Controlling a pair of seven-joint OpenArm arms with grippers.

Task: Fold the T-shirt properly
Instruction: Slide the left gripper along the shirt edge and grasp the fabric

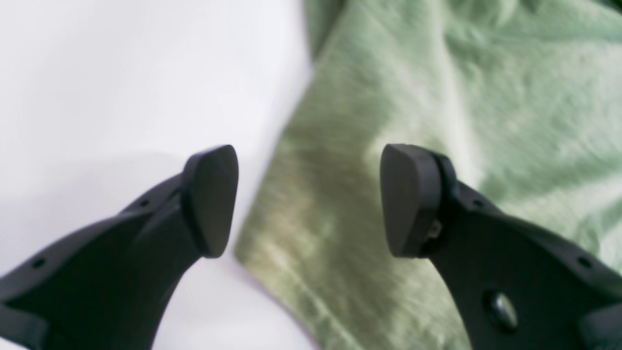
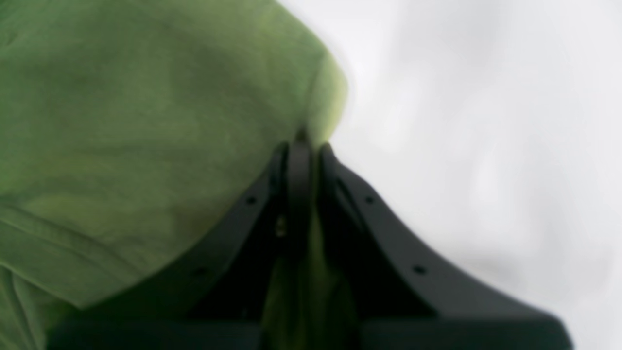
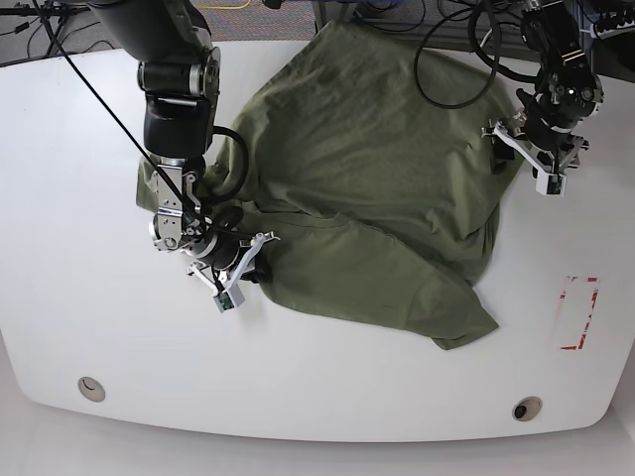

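The olive-green T-shirt (image 3: 377, 169) lies spread and wrinkled across the white table, one part folded over toward the front right. At the shirt's left front edge, my right gripper (image 3: 248, 266) is shut on the fabric. In the right wrist view the closed fingers of that gripper (image 2: 303, 146) pinch a rounded fold of the T-shirt (image 2: 146, 121). My left gripper (image 3: 508, 144) hovers at the shirt's far right edge. Seen in the left wrist view, the left gripper (image 1: 311, 199) is open and holds nothing. Below it is the border of the T-shirt (image 1: 437, 73).
The white table (image 3: 79, 297) has a red rectangular mark (image 3: 575, 312) at the right front and two round holes (image 3: 91, 388) (image 3: 527, 408) near its front edge. Black cables (image 3: 456, 59) hang over the back right.
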